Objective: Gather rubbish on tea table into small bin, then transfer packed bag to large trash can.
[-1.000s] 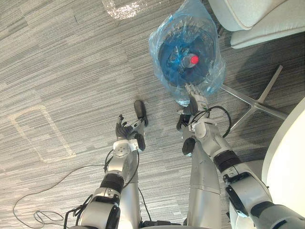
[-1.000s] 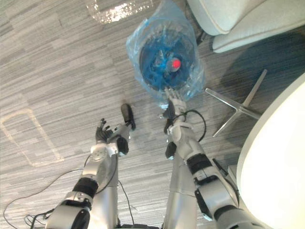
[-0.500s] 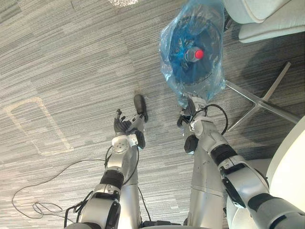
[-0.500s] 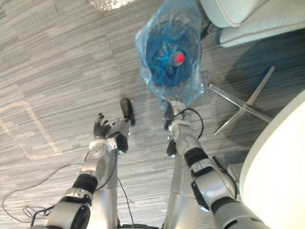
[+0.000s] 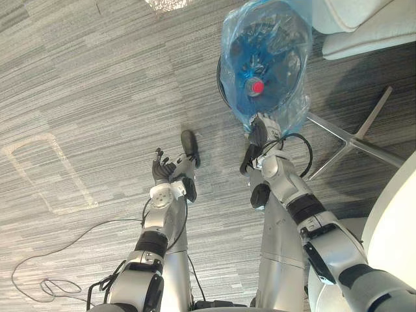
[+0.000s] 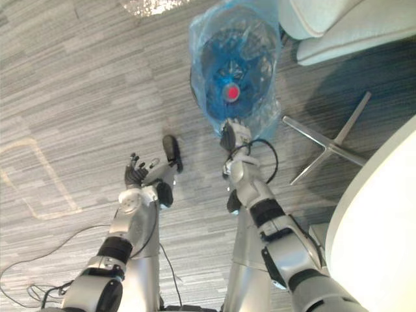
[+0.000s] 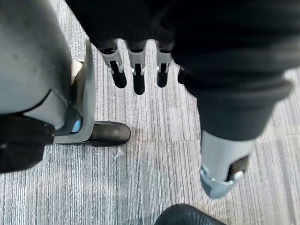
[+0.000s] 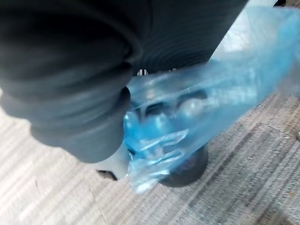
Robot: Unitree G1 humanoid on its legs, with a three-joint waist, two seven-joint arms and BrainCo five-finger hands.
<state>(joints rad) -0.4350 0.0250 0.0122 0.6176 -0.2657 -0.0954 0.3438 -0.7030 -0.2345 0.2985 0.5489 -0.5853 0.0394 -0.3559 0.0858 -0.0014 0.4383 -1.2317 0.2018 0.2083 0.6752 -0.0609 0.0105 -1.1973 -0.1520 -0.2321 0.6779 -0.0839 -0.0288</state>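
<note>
1. On the carpet (image 5: 84, 84) ahead of you, find the small bin (image 5: 220, 78), lined with the blue bag (image 5: 266, 39).
2. Note the red-capped bottle (image 5: 257, 86) lying inside the bag.
3. Check your right hand (image 5: 259, 132): it grips the bag's bunched near edge, and the film stretches across its fingers.
4. Check your left hand (image 5: 162, 170): it hangs relaxed over the carpet, fingers (image 7: 136, 77) straight, holding nothing.
5. Observe the chair base (image 5: 354, 136) just beside the bin.

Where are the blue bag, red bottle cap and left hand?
blue bag (image 5: 296, 97): left eye view, lower right wall
red bottle cap (image 5: 257, 86): left eye view, its top
left hand (image 5: 162, 171): left eye view, its middle
</note>
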